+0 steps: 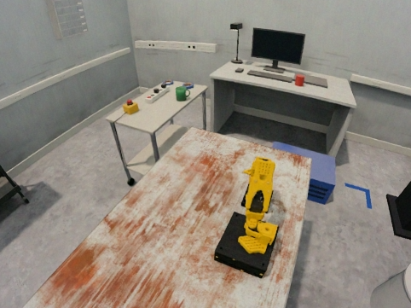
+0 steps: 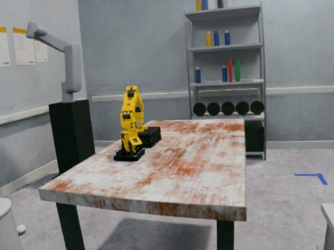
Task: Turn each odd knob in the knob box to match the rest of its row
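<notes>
The black knob box (image 1: 245, 246) lies on the worn table near its right edge. It also shows in the exterior view (image 2: 129, 154) at the table's left side. My yellow arm (image 1: 258, 188) bends down over the box. My gripper (image 1: 254, 240) points straight down onto the box's top and is open over one of its knobs; it also shows in the exterior view (image 2: 131, 145). The knob itself, its label and the marks are too small and hidden under the fingers to tell.
The arm's black base (image 2: 150, 136) sits right behind the box. The table's right edge (image 1: 298, 235) is close to the box. A blue cabinet (image 1: 317, 172) stands beyond the table. A shelf with bottles (image 2: 226, 76) and a grey arm on a black pedestal (image 2: 71, 121) stand off the table.
</notes>
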`<move>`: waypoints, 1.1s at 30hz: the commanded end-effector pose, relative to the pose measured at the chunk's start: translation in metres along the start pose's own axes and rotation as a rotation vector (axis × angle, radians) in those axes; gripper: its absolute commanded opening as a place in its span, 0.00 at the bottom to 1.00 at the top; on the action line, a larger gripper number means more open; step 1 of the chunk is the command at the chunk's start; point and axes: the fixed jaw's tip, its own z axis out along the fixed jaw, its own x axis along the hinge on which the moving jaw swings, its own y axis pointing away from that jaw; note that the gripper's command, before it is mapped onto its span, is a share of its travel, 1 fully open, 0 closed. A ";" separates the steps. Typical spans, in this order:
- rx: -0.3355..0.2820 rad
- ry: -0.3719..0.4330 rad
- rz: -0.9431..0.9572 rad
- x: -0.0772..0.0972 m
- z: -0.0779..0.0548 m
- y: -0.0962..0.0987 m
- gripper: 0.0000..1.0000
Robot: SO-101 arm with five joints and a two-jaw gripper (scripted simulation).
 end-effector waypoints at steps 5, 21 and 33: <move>-0.020 0.022 0.142 0.004 0.004 0.004 0.01; -0.017 0.025 0.386 0.002 0.004 0.003 0.01; -0.015 0.026 0.560 0.002 0.004 0.003 0.01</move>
